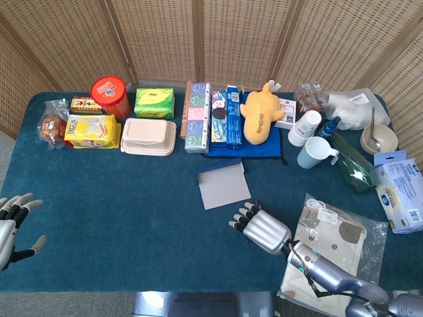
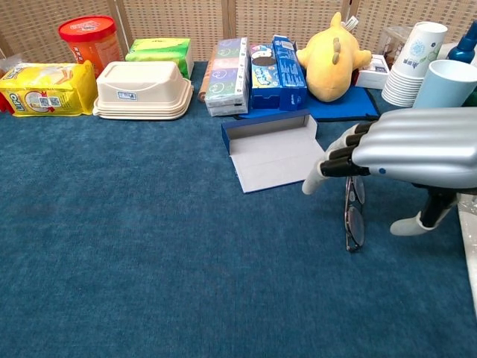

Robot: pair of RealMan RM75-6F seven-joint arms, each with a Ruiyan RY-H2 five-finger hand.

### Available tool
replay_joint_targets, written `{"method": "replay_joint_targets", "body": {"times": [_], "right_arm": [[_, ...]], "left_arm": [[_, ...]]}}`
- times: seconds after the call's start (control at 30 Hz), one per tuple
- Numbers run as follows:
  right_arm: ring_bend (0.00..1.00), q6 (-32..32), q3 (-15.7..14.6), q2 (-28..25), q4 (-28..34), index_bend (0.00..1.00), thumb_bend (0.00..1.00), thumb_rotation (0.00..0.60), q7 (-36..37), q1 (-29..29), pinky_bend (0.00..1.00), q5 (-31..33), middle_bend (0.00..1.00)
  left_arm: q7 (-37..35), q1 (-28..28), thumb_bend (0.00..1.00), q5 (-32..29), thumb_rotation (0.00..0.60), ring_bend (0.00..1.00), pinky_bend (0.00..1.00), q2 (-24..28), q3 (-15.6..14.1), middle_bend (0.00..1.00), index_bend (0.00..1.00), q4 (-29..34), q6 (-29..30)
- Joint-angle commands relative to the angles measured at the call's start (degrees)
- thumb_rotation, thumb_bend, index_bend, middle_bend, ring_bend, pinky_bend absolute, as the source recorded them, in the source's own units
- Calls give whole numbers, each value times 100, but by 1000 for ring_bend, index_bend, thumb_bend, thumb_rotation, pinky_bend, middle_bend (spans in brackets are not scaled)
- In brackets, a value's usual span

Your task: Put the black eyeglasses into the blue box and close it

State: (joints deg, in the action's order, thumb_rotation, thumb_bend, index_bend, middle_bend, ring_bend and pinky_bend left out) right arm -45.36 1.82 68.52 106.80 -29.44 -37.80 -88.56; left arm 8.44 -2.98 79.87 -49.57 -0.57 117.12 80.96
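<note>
Your right hand [image 2: 406,153] hovers released over the black eyeglasses [image 2: 353,216], which lie on the desk [image 2: 149,246] toward its front edge, just beside the open blue box [image 2: 272,149]. Your left hand [image 1: 12,221] hangs released at the front left corner.

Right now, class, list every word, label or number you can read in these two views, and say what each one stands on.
"Lipo": on the yellow packet, only just legible.
"W": on the clear bag, faint.
Too small or blurred to read: the print on the red tub, green box, blue biscuit box and paper cups.
</note>
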Motion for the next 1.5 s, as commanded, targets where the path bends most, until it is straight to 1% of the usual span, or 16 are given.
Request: {"method": "replay_joint_targets", "body": {"times": [0.03,0.27,0.37,0.47,0.83,1.0,1.13,1.37,1.5], "right_arm": [[171,-28,-52,79,-144,201,188,600,11,-38,190,-98,214],[182,-89,-167,210,-375,214,189,600,209,-79,193,-302,220],[184,-127,-216,261,-546,214,190,600,272,-118,194,-453,221],[184,-192,-262,337,-738,215,192,600,381,-140,193,-572,221],[184,-174,-311,460,-1032,242,214,600,509,-235,193,-587,221],[189,-211,-309,535,-1139,242,266,600,592,-267,193,-599,221],[188,-160,-317,584,-1218,243,277,600,634,-314,193,-573,221],[188,-151,-357,570,-1208,243,408,600,665,-345,193,-543,222],[188,-147,-384,534,-1163,320,453,600,654,-349,193,-533,222]], "left_arm": [[-9,-1,278,-13,567,83,0,-3,4,116,196,-12,-1],[-26,-6,278,-39,569,83,0,7,6,116,196,-35,-14],[-34,-10,279,-48,574,83,0,10,16,116,196,-41,-8],[-36,-13,278,-49,568,83,0,11,19,116,197,-46,-7],[-46,-15,278,-60,568,83,0,17,27,116,196,-61,5],[-42,-13,279,-67,572,83,0,28,25,116,197,-61,7],[-53,-1,278,-72,567,83,0,40,25,116,196,-63,26],[-81,2,278,-56,572,83,0,33,19,116,196,-79,24],[-91,3,278,-43,566,83,0,33,20,116,196,-82,32]]}}
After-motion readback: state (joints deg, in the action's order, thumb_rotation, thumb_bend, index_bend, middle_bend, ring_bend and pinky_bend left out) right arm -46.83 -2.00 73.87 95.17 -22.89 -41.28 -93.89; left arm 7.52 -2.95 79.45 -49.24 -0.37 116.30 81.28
